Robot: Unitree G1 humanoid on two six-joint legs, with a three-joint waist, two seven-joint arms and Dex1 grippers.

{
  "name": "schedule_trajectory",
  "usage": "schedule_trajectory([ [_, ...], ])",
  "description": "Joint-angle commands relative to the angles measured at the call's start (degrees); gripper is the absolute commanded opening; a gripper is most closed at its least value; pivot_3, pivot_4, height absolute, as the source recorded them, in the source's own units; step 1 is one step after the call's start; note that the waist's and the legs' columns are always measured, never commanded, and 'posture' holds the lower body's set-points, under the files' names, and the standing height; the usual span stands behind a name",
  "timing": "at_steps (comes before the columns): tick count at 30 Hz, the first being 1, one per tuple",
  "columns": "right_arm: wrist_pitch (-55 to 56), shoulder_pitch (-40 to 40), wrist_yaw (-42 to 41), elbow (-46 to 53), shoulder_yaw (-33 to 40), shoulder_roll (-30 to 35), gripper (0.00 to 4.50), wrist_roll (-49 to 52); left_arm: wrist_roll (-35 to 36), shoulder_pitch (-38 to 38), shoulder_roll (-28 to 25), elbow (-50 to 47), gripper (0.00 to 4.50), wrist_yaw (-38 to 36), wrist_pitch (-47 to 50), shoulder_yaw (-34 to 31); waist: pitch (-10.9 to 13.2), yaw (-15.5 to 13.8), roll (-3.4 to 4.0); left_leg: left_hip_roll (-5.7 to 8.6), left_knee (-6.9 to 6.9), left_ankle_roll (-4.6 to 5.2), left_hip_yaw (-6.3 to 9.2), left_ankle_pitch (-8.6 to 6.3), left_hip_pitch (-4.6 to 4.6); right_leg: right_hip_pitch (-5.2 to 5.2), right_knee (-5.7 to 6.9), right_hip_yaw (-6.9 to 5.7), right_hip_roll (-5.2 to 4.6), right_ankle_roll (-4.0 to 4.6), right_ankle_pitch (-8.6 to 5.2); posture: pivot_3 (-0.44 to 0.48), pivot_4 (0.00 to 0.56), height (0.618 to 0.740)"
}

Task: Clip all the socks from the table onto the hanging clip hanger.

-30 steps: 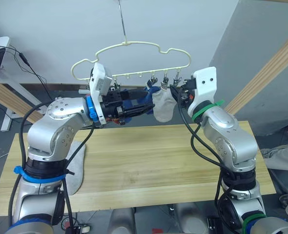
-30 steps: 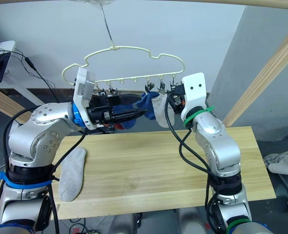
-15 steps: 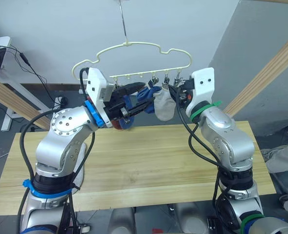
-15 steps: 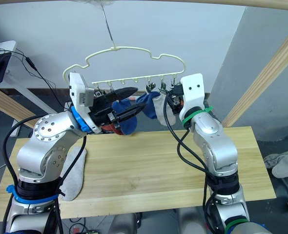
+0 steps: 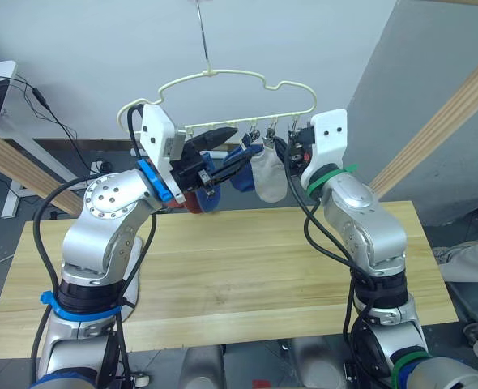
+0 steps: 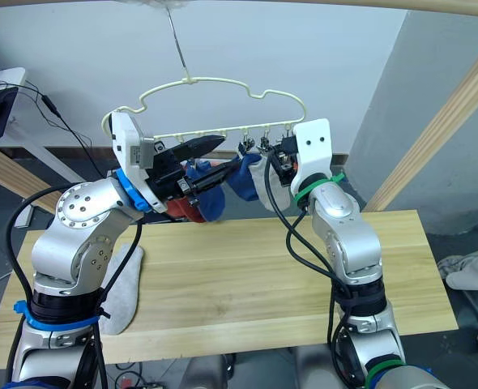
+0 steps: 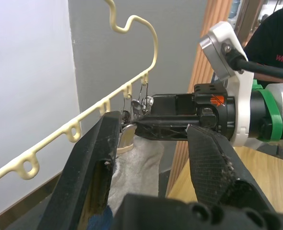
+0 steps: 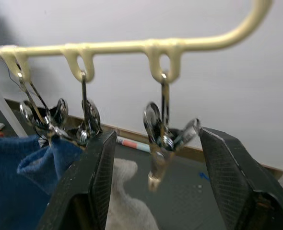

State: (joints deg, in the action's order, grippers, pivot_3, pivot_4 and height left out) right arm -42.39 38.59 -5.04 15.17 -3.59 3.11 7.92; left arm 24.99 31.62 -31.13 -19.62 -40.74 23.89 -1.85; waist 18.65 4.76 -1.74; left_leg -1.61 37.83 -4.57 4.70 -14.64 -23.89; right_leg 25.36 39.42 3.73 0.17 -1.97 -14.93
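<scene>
The pale-yellow clip hanger (image 5: 223,79) hangs by its hook above the table (image 5: 247,267). A light grey sock (image 5: 269,178) and a royal blue sock (image 6: 243,182) hang from its clips. My left gripper (image 6: 229,152) is raised to the clip row, open, with the blue sock just beyond its fingertips. More blue knit (image 6: 209,198) and a rust-red sock (image 6: 182,209) hang under that gripper; what holds them is hidden. My right gripper (image 8: 158,136) is open, one metal clip (image 8: 163,129) between its fingers. Another grey sock (image 6: 121,284) lies on the table at the left.
Thick wooden poles (image 5: 441,121) slant down at the right and the left (image 5: 12,158). A white desk with cables (image 5: 0,89) stands at the far left. A person in a black shirt (image 7: 271,43) is behind the right arm.
My left gripper has lifted toward the clip row and kept its fingers open. The right gripper has edged left to the clips.
</scene>
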Motion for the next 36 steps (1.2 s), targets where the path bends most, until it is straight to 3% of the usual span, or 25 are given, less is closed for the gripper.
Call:
schedule_trajectory([
  [1, 2.5, 1.9, -0.6, 0.4, -0.2, -1.1, 2.84, 0.5, -0.4, 1.1, 0.3, -0.4, 2.47, -0.4, -2.0, 0.1, 0.0, 0.0, 0.0, 0.0, 0.0, 0.0, 0.0, 0.0, 0.0, 0.0, 0.0, 0.0, 0.0, 0.0, 0.0, -0.053, 0.304, 0.735],
  [20, 1.8, 1.5, 2.3, 1.2, 0.2, -2.3, 2.84, -1.5, -1.2, 1.4, 1.4, 1.4, 2.47, -1.4, -3.4, 0.9, 0.0, 0.0, 0.0, 0.0, 0.0, 0.0, 0.01, 0.0, 0.0, 0.0, 0.02, -0.01, -0.01, 0.0, 0.0, -0.055, 0.31, 0.735],
  [23, 1.4, 0.8, 3.3, 1.9, 0.3, -2.6, 2.32, -1.9, -1.3, 1.4, 1.5, 1.5, 2.47, -1.5, -3.4, 1.0, 0.0, 0.0, 0.0, 0.0, 0.0, 0.0, 0.01, 0.0, 0.0, 0.0, 0.02, -0.01, -0.01, 0.0, 0.0, -0.057, 0.31, 0.735],
  [36, -0.4, 0.0, 6.0, 3.3, 0.7, -4.0, 2.32, -2.4, -1.3, 2.1, 1.8, 2.0, 2.47, -1.3, -3.4, 1.3, 0.0, 0.0, 0.0, 0.01, 0.0, 0.0, 0.01, 0.0, 0.0, 0.0, 0.03, -0.01, -0.01, 0.0, 0.0, -0.06, 0.312, 0.735],
])
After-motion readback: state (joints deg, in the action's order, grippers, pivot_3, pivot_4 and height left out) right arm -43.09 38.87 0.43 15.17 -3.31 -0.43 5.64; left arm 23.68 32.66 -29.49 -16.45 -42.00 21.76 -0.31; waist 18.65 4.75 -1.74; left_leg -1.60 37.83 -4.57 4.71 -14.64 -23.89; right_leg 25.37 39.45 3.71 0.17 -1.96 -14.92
